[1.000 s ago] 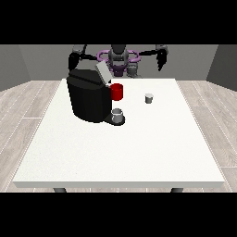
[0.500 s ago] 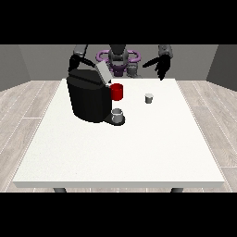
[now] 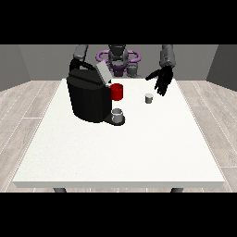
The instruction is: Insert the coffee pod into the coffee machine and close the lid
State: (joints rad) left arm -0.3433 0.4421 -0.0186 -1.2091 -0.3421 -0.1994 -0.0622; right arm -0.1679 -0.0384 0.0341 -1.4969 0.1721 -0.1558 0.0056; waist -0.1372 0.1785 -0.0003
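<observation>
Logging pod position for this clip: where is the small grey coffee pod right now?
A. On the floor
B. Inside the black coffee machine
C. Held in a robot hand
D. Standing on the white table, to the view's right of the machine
D: the small grey coffee pod stands on the white table, apart from the black coffee machine, with the robot hand at the view's right open just above and beside it, not holding it.

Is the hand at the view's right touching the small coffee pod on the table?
Apart. In the front view, bare table shows between the hand and the coffee pod.
</observation>
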